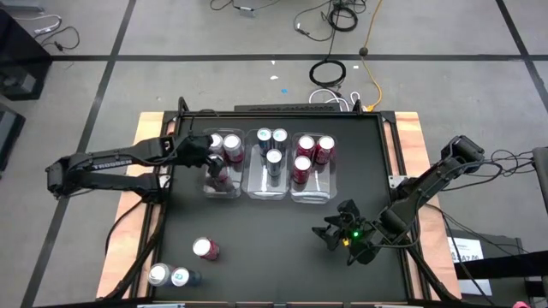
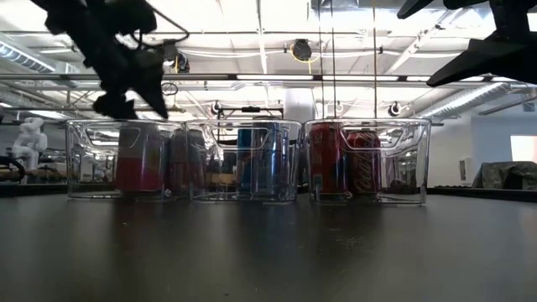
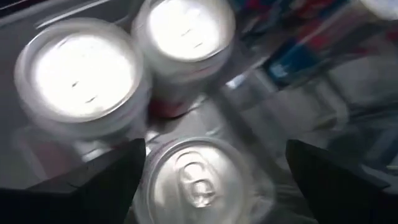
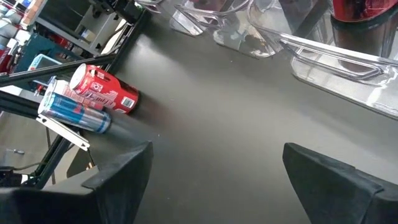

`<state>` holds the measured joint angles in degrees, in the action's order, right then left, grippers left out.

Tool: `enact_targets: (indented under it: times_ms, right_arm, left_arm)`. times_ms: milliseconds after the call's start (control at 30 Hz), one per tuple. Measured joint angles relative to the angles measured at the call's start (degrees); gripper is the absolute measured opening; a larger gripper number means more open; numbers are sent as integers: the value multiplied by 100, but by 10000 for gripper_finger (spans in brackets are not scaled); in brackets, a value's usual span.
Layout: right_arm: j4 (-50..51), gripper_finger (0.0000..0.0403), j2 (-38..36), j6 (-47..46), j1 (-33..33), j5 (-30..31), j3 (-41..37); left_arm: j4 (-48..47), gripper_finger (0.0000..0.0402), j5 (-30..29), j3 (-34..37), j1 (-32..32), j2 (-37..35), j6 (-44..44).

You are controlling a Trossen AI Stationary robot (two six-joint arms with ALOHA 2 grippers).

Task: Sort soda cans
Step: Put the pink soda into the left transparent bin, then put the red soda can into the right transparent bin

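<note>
Left gripper point(image 1: 216, 171): released, jaws spread above the cans in the left bin point(image 1: 222, 190).
Right gripper point(image 1: 336, 233): released, empty, above the table point(image 1: 274, 248).
Soda cans point(image 1: 274, 158): nine in three clear bins; three loose cans point(image 1: 181, 267) at the table's near-left corner.

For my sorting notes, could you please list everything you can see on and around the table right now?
Clear bins: three, transparent plastic, side by side across the middle of the black table.
Cans in left bin: three, pinkish-red, silver tops.
Cans in middle bin: three, silver-blue.
Cans in right bin: three, dark red.
Loose pinkish-red can: one, upright on the table's near left part.
Other loose cans: two, one silver-blue and one pinkish-red, at the near left corner.
Cables: several, on the floor beyond the table.
Left gripper: open, over the left bin.
Right gripper: open, above the table's near right part.
</note>
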<state>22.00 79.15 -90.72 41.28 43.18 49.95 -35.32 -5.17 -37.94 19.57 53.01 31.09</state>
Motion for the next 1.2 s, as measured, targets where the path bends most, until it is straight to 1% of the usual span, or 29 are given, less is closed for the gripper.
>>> enact_targets:
  times_ms: [133,300,400,533,633,867,1033,1200]
  right_arm:
    - [-12,352,0,72,4,-1,0]
    - [-103,352,0,212,4,-1,0]
    - [-103,352,0,233,9,0,0]
    - [-105,352,0,293,9,-4,0]
    - [-104,352,0,335,9,-9,0]
    - [-109,352,0,509,9,-15,0]
    - [-100,352,0,595,7,-15,0]
    - [-83,352,0,764,7,-19,0]
  left_arm:
    - [-13,395,327,-301,-40,-2,-37]
    - [-251,395,378,-646,-156,-4,33]
    - [-709,396,325,-876,-193,-4,145]
    - [-1574,396,167,-1203,-277,-11,292]
    - [-1937,396,154,-1426,-444,-83,468]
    - [-2129,396,127,-1801,-1280,-364,1291]
    - [-2124,396,-118,-1866,-2102,-526,1951]
    - [-2047,396,-219,-1866,-2994,-396,2596]
